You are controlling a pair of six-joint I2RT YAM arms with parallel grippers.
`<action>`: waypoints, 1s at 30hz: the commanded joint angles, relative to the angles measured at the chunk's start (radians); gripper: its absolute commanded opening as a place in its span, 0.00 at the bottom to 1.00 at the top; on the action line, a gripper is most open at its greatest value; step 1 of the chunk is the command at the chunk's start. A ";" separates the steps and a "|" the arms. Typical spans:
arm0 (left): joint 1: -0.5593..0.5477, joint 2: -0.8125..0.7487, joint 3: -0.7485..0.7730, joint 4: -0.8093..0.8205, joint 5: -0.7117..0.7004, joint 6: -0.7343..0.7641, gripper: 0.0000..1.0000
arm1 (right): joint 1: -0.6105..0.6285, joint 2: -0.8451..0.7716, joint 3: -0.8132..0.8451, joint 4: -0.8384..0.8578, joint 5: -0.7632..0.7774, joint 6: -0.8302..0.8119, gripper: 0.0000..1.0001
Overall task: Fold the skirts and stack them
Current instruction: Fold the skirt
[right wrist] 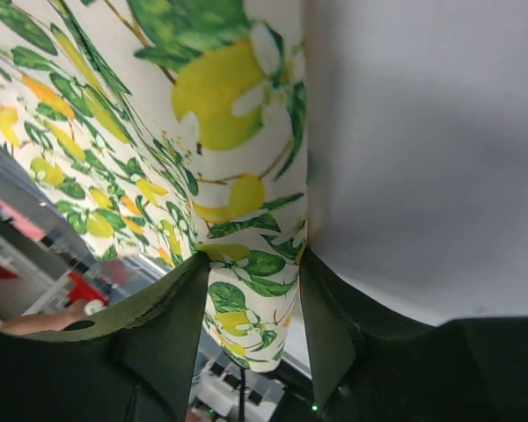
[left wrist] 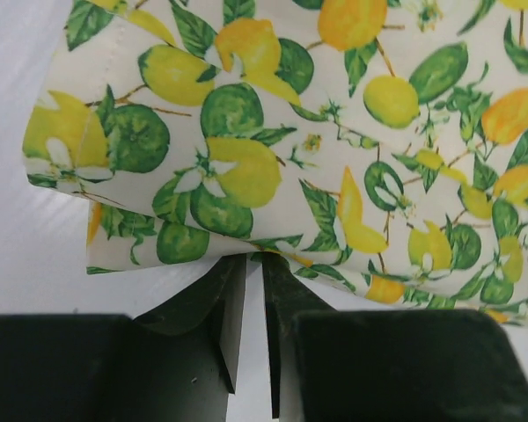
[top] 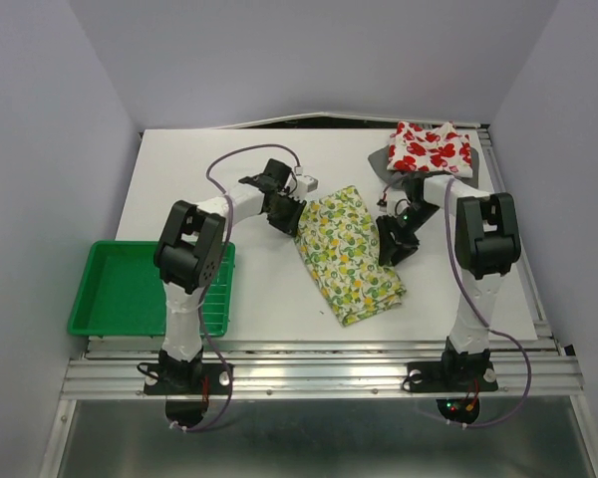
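The left pincer (left wrist: 255, 260) is clenched almost fully, with only a thin slit between its fingers (left wrist: 227, 303). The tips close on the hem of the lemon skirt (top: 351, 257), which spreads away ahead of them and lies flat on the table (top: 199, 179). A lower layer of the cloth peeks out under the top layer just to one side of the tips.

The right pincer (right wrist: 253, 260) grasps the opposite edge of the same skirt. A narrow fold of the printed cloth fills the gap between its fingers (right wrist: 172, 330), and the rest of the cloth runs up and away from them.

From above, the folded lemon skirt lies between the two pincers, touching both. It stretches from the left one's tips across to the right one's and then on toward the arm bases.

Behind the right pincer, well apart from it at the far table edge, sits the red skirt (top: 431, 147). It lies on top of the grey skirt (top: 378, 159), whose edges show on either side.

The tray (top: 120, 291) is well apart from the left pincer, back beside that arm's base
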 commanded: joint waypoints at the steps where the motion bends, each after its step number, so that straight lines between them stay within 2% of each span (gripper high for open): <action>1: 0.026 0.066 0.149 0.020 0.019 -0.037 0.25 | 0.007 -0.009 -0.070 0.028 -0.123 0.030 0.51; 5: 0.071 0.115 0.246 0.002 0.017 -0.026 0.25 | 0.017 -0.012 -0.104 0.039 -0.194 0.058 0.56; 8: 0.095 0.081 0.240 -0.023 0.080 0.016 0.33 | 0.026 -0.045 -0.101 0.042 -0.196 0.062 0.62; 11: 0.094 -0.052 0.180 -0.027 0.106 0.090 0.45 | 0.026 -0.093 -0.076 0.027 -0.150 0.056 0.68; 14: 0.080 -0.277 0.074 -0.029 0.066 0.176 0.54 | 0.017 -0.183 -0.035 0.025 -0.061 0.056 0.74; 15: 0.070 -0.278 0.074 -0.034 0.051 0.176 0.57 | 0.017 -0.205 -0.022 0.025 -0.039 0.053 0.75; 16: 0.054 -0.366 0.025 -0.041 0.005 0.243 0.72 | 0.017 -0.243 -0.009 0.027 0.008 0.047 0.75; 18: 0.007 -0.448 -0.068 -0.040 -0.065 0.311 0.73 | 0.007 -0.274 0.023 0.031 0.033 0.021 0.75; 20: -0.065 -0.548 -0.130 -0.026 -0.096 0.366 0.73 | 0.007 -0.308 0.028 0.051 0.030 0.018 0.70; 21: -0.079 -0.590 -0.169 -0.020 -0.081 0.363 0.72 | 0.007 -0.312 0.030 0.068 0.025 0.030 0.67; 23: -0.089 -0.608 -0.187 0.000 -0.008 0.281 0.64 | 0.007 -0.312 0.034 0.065 -0.045 0.013 0.58; 24: -0.087 -0.606 -0.197 0.018 0.029 0.236 0.55 | 0.007 -0.319 0.022 0.056 -0.117 0.004 0.55; 25: -0.086 -0.605 -0.205 0.037 0.063 0.193 0.51 | 0.007 -0.331 0.005 0.063 -0.136 -0.002 0.54; 26: -0.086 -0.603 -0.219 0.066 0.139 0.090 0.47 | 0.027 -0.351 -0.014 0.076 -0.143 -0.008 0.54; 27: -0.084 -0.603 -0.252 0.142 0.214 0.033 0.39 | 0.041 -0.404 -0.060 0.118 -0.110 -0.029 0.54; 28: -0.084 -0.602 -0.269 0.187 0.215 -0.023 0.36 | 0.058 -0.433 -0.061 0.141 -0.084 -0.048 0.54; 29: -0.084 -0.595 -0.286 0.230 0.280 -0.078 0.32 | 0.075 -0.464 -0.109 0.161 -0.053 -0.065 0.54; 30: -0.084 -0.576 -0.315 0.318 0.317 -0.186 0.21 | 0.117 -0.519 -0.136 0.197 0.017 -0.094 0.54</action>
